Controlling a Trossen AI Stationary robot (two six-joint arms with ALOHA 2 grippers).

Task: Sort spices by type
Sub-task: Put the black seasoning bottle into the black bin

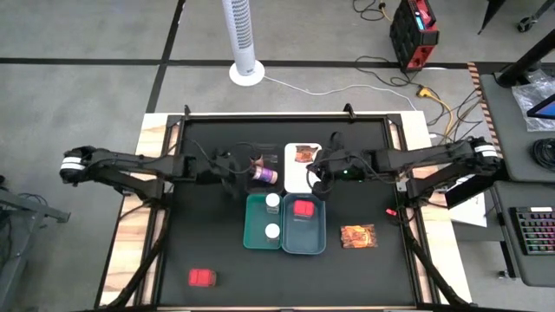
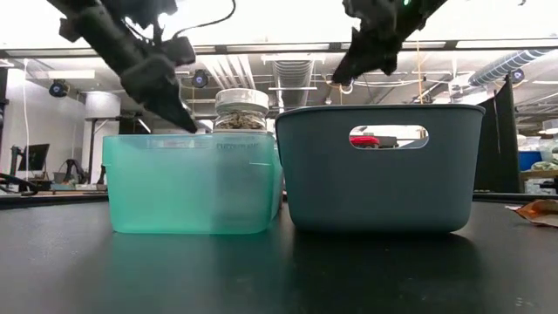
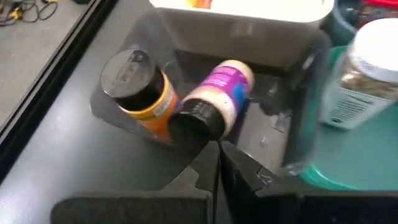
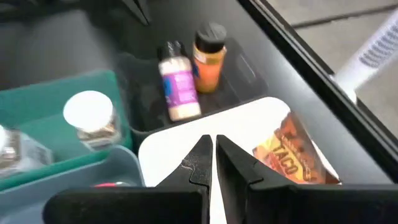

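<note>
Two white-capped jars (image 1: 273, 202) (image 1: 271, 231) stand in the teal tray (image 1: 253, 236). A red box (image 1: 303, 209) lies in the grey-blue tray (image 1: 303, 243); another red box (image 1: 202, 277) lies on the table near the front left. One orange-red packet (image 1: 305, 153) lies in the white tray (image 1: 293, 178), another (image 1: 358, 236) on the table at the right. The purple bottle (image 3: 217, 93) lies on its side beside the upright dark-capped bottle (image 3: 137, 87) in the clear tray (image 3: 298, 124). My left gripper (image 3: 219, 162) hovers shut over that tray's near edge. My right gripper (image 4: 211, 155) hovers shut above the white tray.
The four trays stand close together in the middle of the black table (image 1: 217, 251). Bare table lies at the front and at both sides. In the low view the teal tray (image 2: 192, 183) and the grey-blue tray (image 2: 379, 166) stand side by side, both arms above them.
</note>
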